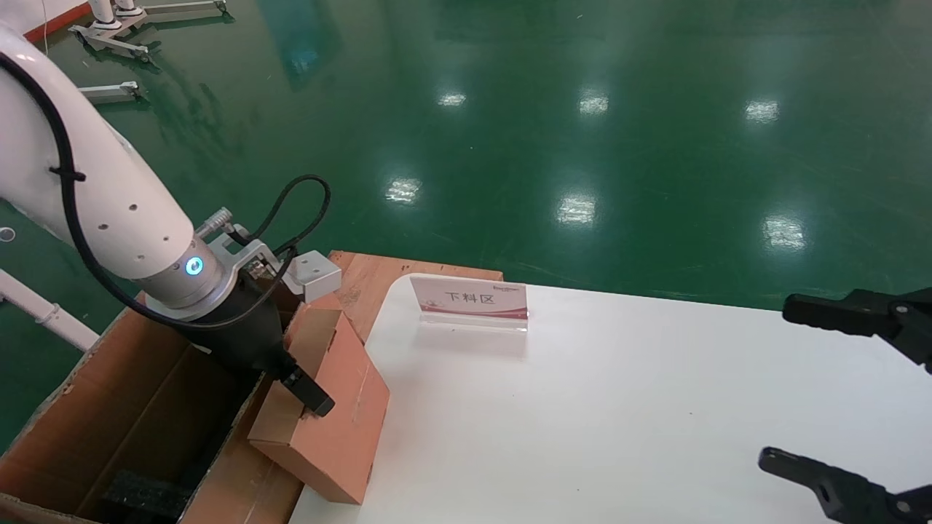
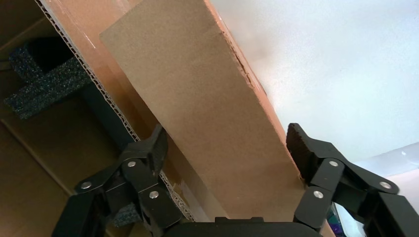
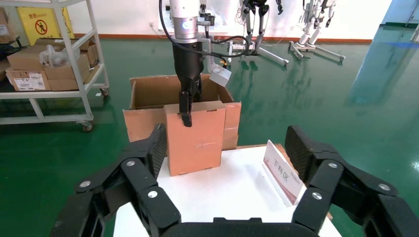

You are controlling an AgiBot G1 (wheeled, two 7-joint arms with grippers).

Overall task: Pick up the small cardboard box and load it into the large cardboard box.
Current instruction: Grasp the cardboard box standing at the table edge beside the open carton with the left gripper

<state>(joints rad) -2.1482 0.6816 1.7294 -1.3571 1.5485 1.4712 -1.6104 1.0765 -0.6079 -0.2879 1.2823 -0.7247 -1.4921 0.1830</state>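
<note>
Both fingers of my left gripper (image 1: 302,389) straddle the small cardboard box (image 1: 328,407), tilted at the white table (image 1: 619,407) edge against the large cardboard box (image 1: 109,415); right gripper (image 1: 830,393) spread wide, holding nothing.

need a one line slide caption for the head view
Left pincer straddles the tilted small cardboard box at the table edge, beside the large cardboard box.

The counter (image 1: 619,407) is seen from above by the head view. The small box (image 2: 207,113) is seen very close in the left wrist view, and across the counter at its left edge in the right wrist view.
</note>
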